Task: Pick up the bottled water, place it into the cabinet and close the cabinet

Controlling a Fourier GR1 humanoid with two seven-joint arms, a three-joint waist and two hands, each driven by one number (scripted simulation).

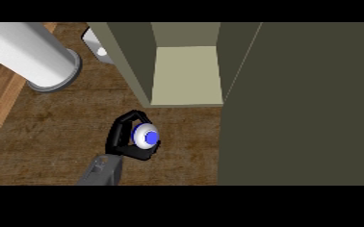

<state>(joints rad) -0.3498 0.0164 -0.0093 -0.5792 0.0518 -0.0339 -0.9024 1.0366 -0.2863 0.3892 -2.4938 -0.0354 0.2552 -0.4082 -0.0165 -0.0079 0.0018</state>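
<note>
Firstly, bottle [150,136]: one, seen from straight above as a white round top with a blue cap in its middle; it is over the counter, in front of the cabinet's opening and apart from it, not inside.
Left hand [119,140]: one in view, black, closed round the bottle; fingers arch over the bottle's far side and the thumb wraps its near side, so most of the body is hidden. I cannot tell whether the bottle stands on the counter or is lifted off it.
Forearm [99,170]: one, grey, coming in from the lower edge, left of centre.
Counter [64,125]: one, brown wood grain, with a paler strip along its left edge.
Cabinet [131,57]: one, olive walls, open at the front; its pale floor [186,74] shows inside with nothing on it.
Door [298,106]: one, a wide dark olive panel filling the right side, swung open.
Cylinder [43,57]: one, large and white with a grey rim, standing upright at the upper left, well apart from the bottle.
Small white thing [96,45]: one, just behind the cabinet's left wall, partly hidden; what it is cannot be told.
</note>
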